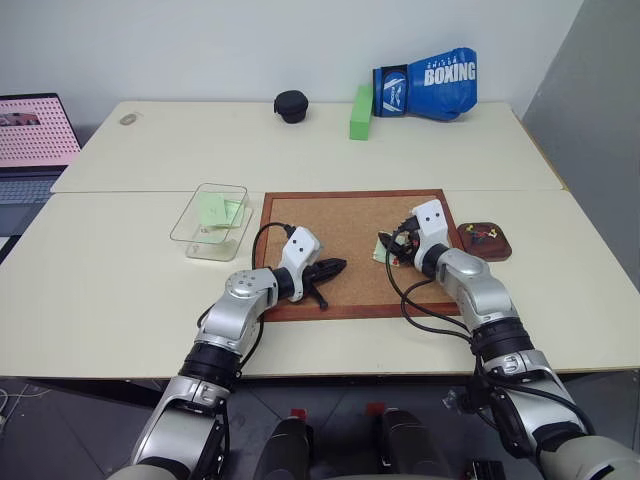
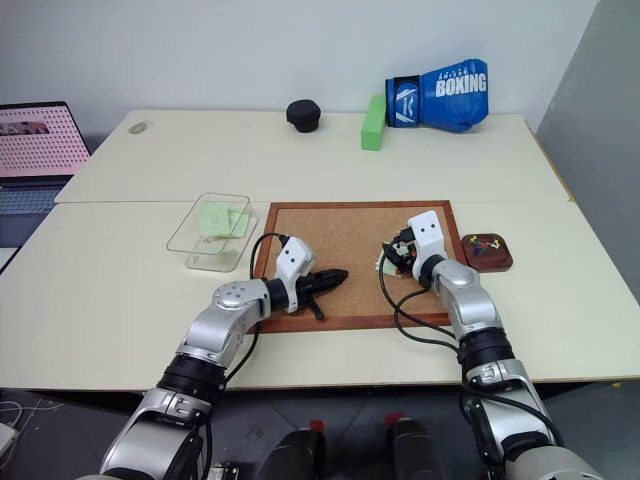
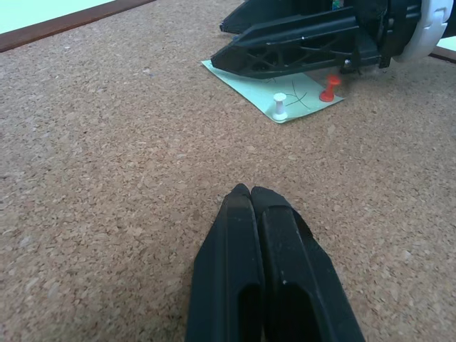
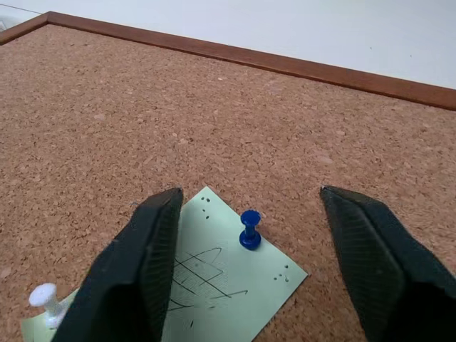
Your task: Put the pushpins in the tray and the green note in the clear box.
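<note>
I see my right gripper (image 4: 246, 267), fingers apart, straddling a blue pushpin (image 4: 249, 229) on the pale-green paper note (image 4: 206, 285); my left gripper (image 3: 265, 206) is fingers together.

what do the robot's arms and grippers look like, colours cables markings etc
Both arms are silver-grey metal with rounded joint housings and black bands at the joints. Each wrist carries a white boxy housing marked with two small dark dots. The left gripper and right gripper each have two black, tapered plastic fingers with ribbed cut-outs along their sides. Loose black cables loop from each wrist housing back along the forearm.
</note>
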